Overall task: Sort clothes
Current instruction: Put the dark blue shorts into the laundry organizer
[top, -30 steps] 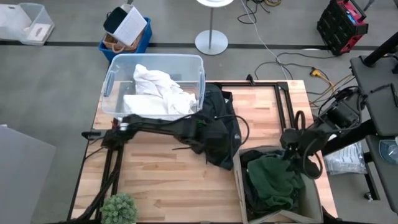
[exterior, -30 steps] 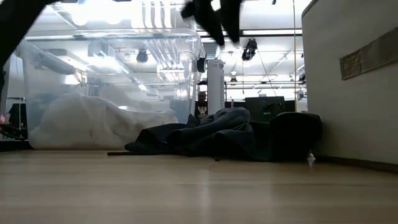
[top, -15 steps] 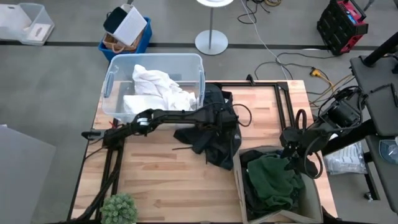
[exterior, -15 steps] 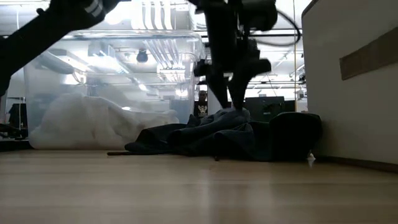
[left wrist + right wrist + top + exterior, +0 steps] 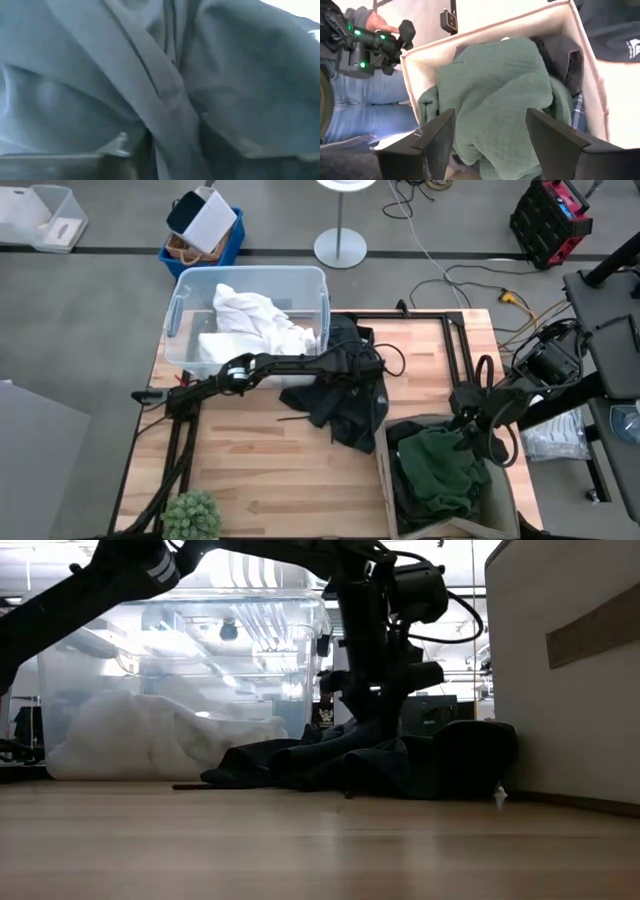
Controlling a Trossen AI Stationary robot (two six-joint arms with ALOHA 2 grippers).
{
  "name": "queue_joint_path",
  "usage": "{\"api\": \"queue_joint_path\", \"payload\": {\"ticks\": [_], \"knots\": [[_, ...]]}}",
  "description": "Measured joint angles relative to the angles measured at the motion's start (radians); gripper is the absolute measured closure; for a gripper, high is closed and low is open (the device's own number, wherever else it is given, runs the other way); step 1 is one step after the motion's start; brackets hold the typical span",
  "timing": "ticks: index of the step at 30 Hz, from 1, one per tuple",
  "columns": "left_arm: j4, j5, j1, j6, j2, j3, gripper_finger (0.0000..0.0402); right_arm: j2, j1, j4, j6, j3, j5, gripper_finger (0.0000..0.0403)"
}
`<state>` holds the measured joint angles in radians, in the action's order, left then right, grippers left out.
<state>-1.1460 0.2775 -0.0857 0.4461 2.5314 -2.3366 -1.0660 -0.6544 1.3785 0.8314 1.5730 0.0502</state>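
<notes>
Left end effector (image 5: pixel 362 366) pressed into dark garment (image 5: pixel 350 405) directly beneath; finger state hidden. Right end effector (image 5: pixel 490 145) spread wide, farther off.

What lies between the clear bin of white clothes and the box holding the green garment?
In the high view, a dark garment lies heaped between clear bin and box, with the left gripper down on it.

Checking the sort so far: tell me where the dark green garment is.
In the high view the dark green garment lies inside the beige box at the table's right near corner, directly under the open right gripper.
</notes>
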Motion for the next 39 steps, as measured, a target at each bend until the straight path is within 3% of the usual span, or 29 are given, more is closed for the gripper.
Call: {"api": "queue_joint_path", "payload": {"ticks": [3,5,13,19,22,27,32,39], "knots": [[0.002,-0.007,0.0,-0.019,0.001,0.002,0.0353,0.0,0.0,0.0,-0.005,0.0,-0.011,0.0171],[0.007,-0.015,0.0,-0.032,-0.002,0.002,0.0386,0.0,0.0,0.0,-0.005,0.0,-0.023,0.0173],[-0.033,-0.056,0.046,-0.057,-0.093,-0.015,0.0401,0.0,0.0,0.0,-0.005,0.0,-0.027,0.0174],[-0.032,-0.001,0.135,-0.079,-0.357,-0.016,0.0401,0.002,0.0,-0.005,-0.041,0.0,-0.074,0.0174],[-0.001,0.013,0.183,-0.154,-0.451,-0.018,0.0401,0.003,0.0,-0.008,-0.085,0.0,-0.17,0.0174],[0.124,0.086,0.282,-0.28,-0.589,-0.017,0.0401,0.003,0.001,-0.033,-0.193,0.002,-0.46,0.0174],[0.305,0.157,0.322,-0.299,-0.677,-0.022,0.0402,-0.006,0.022,-0.289,-0.355,0.002,-0.63,0.0151],[0.604,0.145,0.365,-0.418,-0.678,-0.019,0.0402,-0.08,0.106,-0.773,-0.665,0.006,-0.636,0.0078]]}}
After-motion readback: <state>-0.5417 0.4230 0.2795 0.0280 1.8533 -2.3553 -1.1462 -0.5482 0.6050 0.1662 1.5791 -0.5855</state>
